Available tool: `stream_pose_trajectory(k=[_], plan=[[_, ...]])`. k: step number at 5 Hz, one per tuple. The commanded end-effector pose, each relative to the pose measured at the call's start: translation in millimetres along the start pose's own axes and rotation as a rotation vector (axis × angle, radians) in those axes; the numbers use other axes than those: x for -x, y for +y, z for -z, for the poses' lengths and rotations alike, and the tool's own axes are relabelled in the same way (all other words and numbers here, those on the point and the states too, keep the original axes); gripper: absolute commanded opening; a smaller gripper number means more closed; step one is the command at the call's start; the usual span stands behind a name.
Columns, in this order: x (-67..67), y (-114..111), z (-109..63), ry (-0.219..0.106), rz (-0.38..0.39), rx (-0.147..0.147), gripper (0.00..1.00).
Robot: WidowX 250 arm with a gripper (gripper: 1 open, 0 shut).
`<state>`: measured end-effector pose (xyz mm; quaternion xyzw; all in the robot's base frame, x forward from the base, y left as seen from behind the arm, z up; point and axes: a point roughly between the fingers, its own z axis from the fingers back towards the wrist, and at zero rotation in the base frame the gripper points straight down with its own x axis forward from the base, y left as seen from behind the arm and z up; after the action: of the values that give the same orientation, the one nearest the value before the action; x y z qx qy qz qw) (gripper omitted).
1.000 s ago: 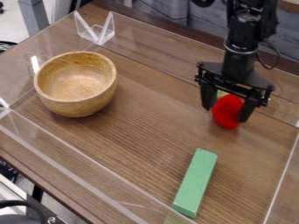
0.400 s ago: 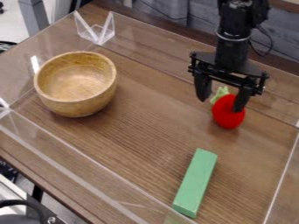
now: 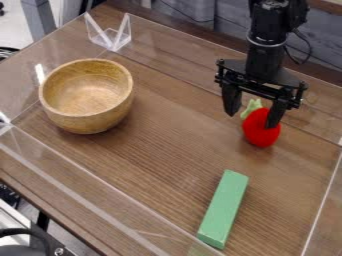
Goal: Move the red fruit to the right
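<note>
**Q:** What does the figure show of your pincer [image 3: 259, 107]?

**A:** My pincer hangs from the arm at the right of the table [image 3: 147, 150], pointing straight down. Its jaws stand wide apart and grip nothing. One fingertip [image 3: 277, 120] reaches down in front of the top of the fruit [image 3: 261, 131]; the rest of the pincer sits just above it. Whether that finger touches the fruit, I cannot tell from this view.

**Q:** Where is the fruit?

**A:** It rests on the wood on the right side of the table, just below my open jaws, with a fleck of green showing at its top. It lies well apart from the bowl [image 3: 87, 95] at the left, and from the green block [image 3: 225, 208] nearer the front edge.

**Q:** How far along is the task, by your reading?

**A:** I judge it nearly or wholly done. The fruit sits on the table's right side, under its own weight, and I have no hold on it. That reads as a placed fruit and a released pincer.

**Q:** What is left?

**A:** Little, I think: to lift clear of the fruit without knocking it. If the fruit is meant to go further right, some bare wood remains between it and the clear wall [image 3: 325, 200].
</note>
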<state>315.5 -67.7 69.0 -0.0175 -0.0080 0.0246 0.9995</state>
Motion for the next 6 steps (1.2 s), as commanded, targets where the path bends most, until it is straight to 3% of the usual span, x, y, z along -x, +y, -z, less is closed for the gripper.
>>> stream_pose_trajectory(k=[1, 6], plan=[[-7.9, 3.3, -22.0, -0.069, -0.012, 0.012, 1.00], [-9.8, 8.8, -23.3, -0.069, -0.030, 0.002, 1.00]])
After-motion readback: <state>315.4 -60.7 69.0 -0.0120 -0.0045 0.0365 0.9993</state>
